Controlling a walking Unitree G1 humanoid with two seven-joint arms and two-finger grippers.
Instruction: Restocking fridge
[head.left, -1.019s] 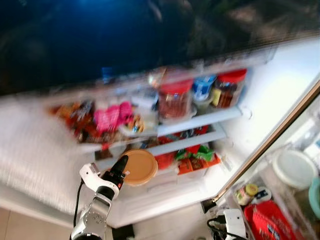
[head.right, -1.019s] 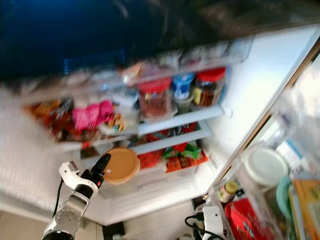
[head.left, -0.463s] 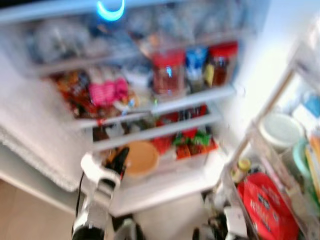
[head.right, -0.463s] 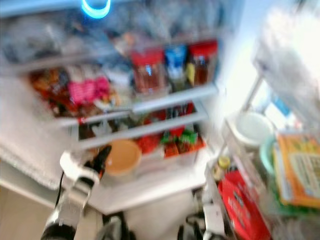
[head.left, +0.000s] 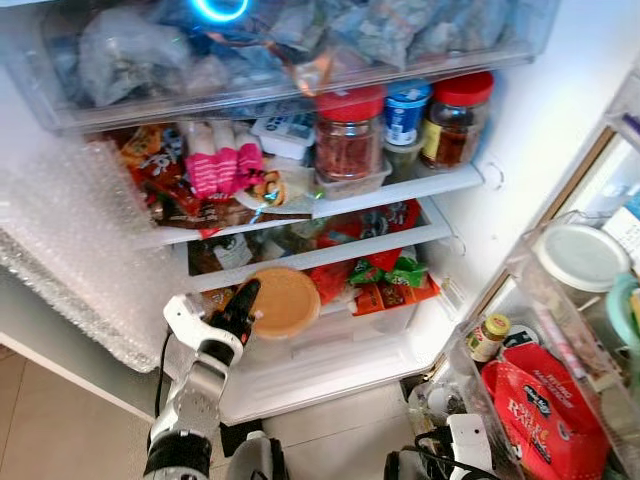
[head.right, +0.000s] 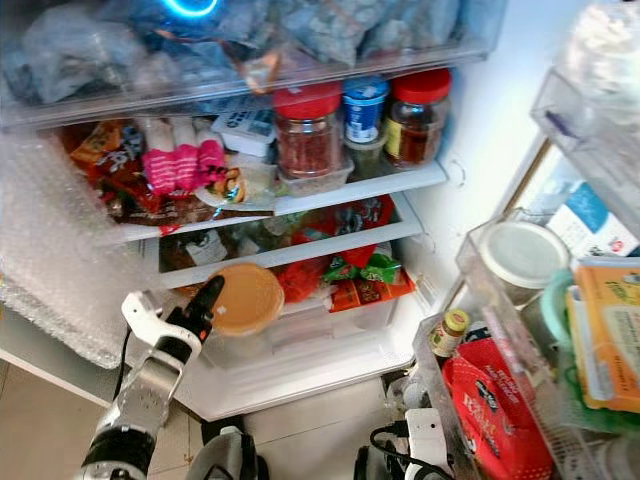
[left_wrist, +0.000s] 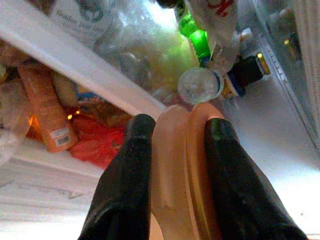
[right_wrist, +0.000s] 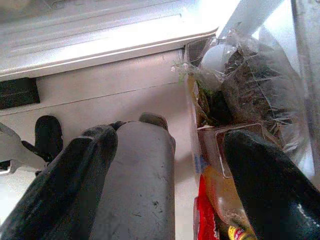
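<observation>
An open fridge (head.left: 520, 120) spans the frame, its shelves crowded with jars and packets, and its door bins at right hold a red bag (head.left: 540, 420). Lower left, the left gripper (left_wrist: 175, 150) clamps a tan round container (head.left: 285, 302) edge-on, before the lower shelf. The right gripper (right_wrist: 165, 165), fingers spread wide, points at the floor.

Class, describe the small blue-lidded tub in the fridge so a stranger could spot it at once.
Start at the open fridge's upper white shelf. Two red-lidded jars stand there, and the blue-lidded tub sits between them, raised on another container. It alone has a blue lid.
</observation>
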